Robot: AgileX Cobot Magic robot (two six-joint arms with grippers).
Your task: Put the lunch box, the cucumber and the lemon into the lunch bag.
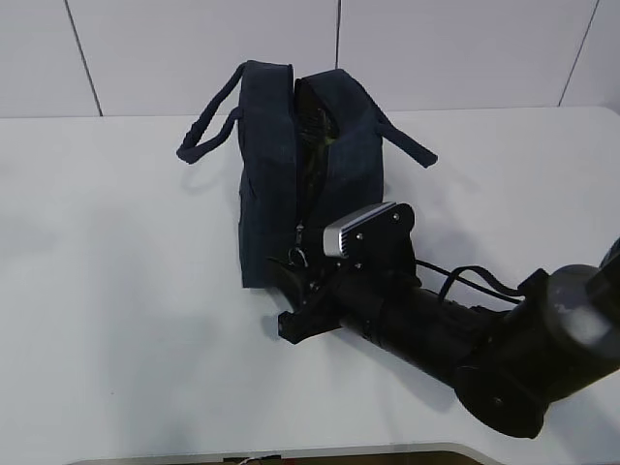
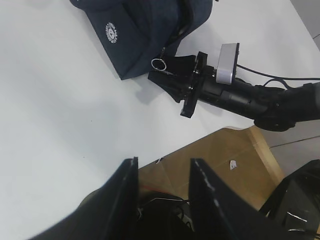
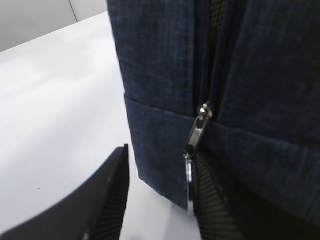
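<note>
The dark navy lunch bag stands upright on the white table, its top gaping open. My right gripper is at the bag's near end, low by the table. Its jaws are open and straddle the zipper's ring pull. The metal ring pull of the zipper hangs against the inner face of the right finger. The left wrist view shows the same ring pull at the right gripper's tips. My left gripper is open and empty, out past the table's edge. The lunch box, cucumber and lemon are out of view.
Two looped handles droop to either side of the bag. The table's near edge runs just ahead of my left gripper, with brown floor beyond it. A white wall rises behind the table.
</note>
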